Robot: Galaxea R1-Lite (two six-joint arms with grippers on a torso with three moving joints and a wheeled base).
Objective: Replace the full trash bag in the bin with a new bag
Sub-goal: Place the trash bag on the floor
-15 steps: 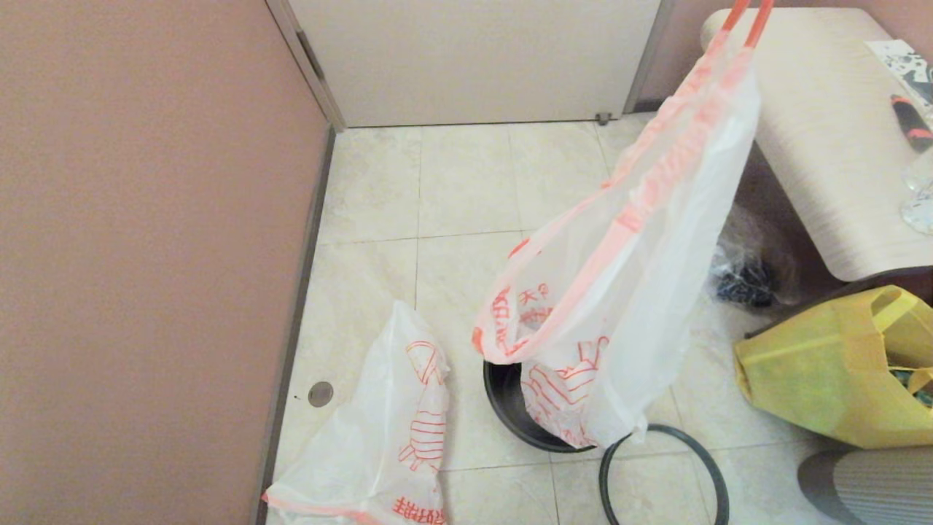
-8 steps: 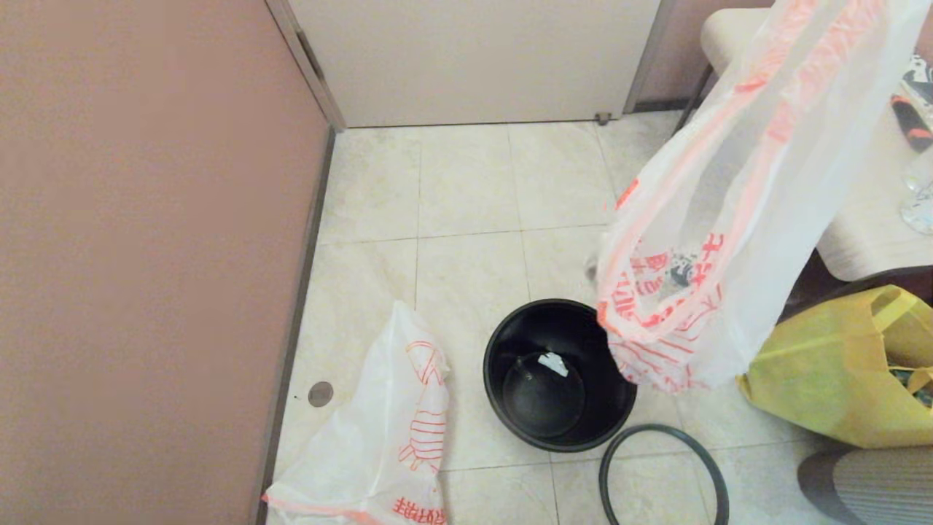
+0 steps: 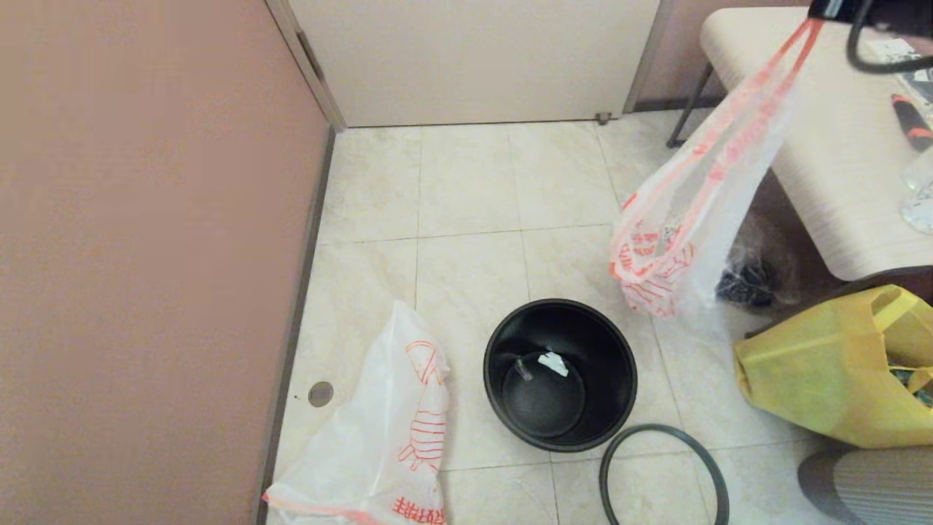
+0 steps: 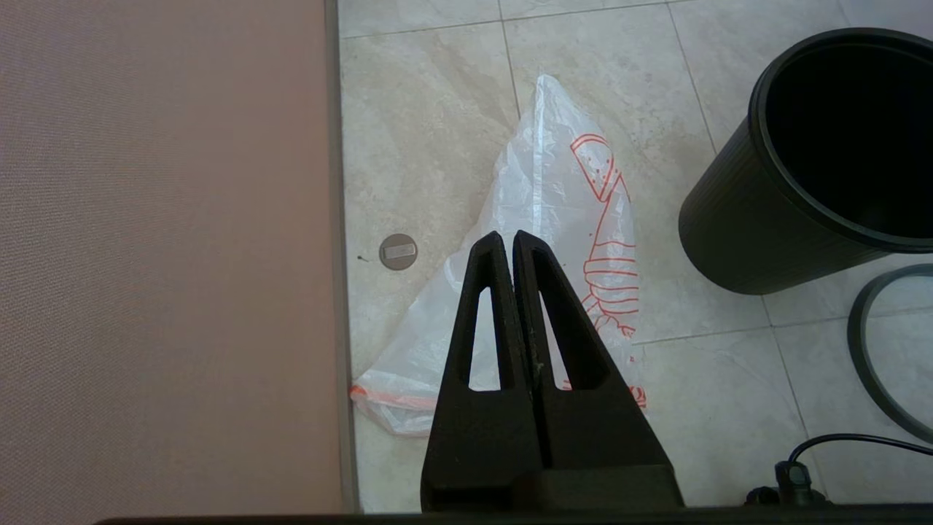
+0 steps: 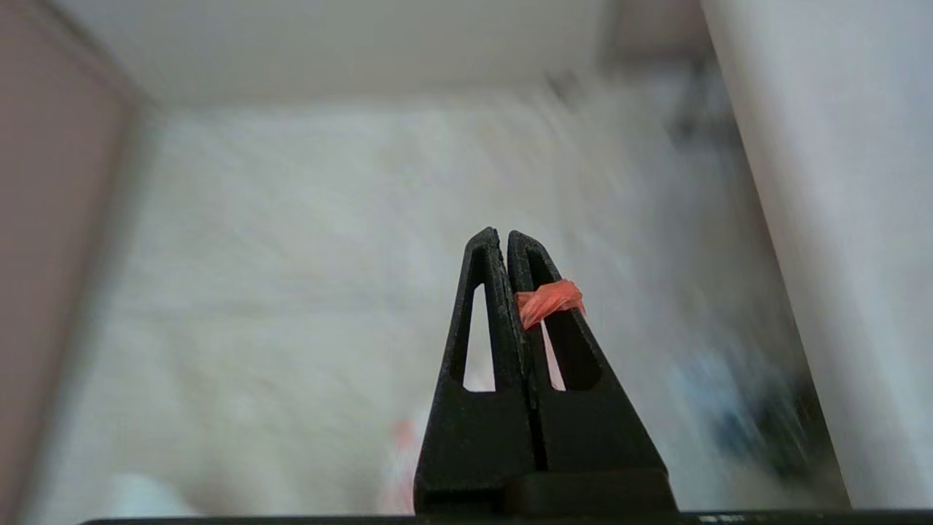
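Note:
The black bin (image 3: 560, 373) (image 4: 809, 168) stands open on the tiled floor, with a small white scrap at its bottom. Its dark grey hoop (image 3: 663, 474) (image 4: 885, 343) lies flat beside it. The new bag (image 3: 386, 430) (image 4: 554, 219) lies limp on the floor by the wall. My left gripper (image 4: 505, 239) hovers shut and empty above it. My right gripper (image 3: 820, 10) (image 5: 503, 237), high at the far right, is shut on the orange drawstring (image 5: 550, 300) of a second matching bag (image 3: 685, 233), which hangs clear of the bin.
A yellow bag (image 3: 831, 364) sits right of the bin. A cream table (image 3: 824, 131) stands behind the yellow bag, with a black plastic bundle (image 3: 751, 281) under it. The pink wall (image 3: 146, 255) bounds the left and a door (image 3: 474, 58) the back. A floor drain (image 3: 320, 394) lies near the wall.
The bag in my right gripper has swung right and away, uncovering the bin's inside. The floor bag, bin and hoop have not moved.

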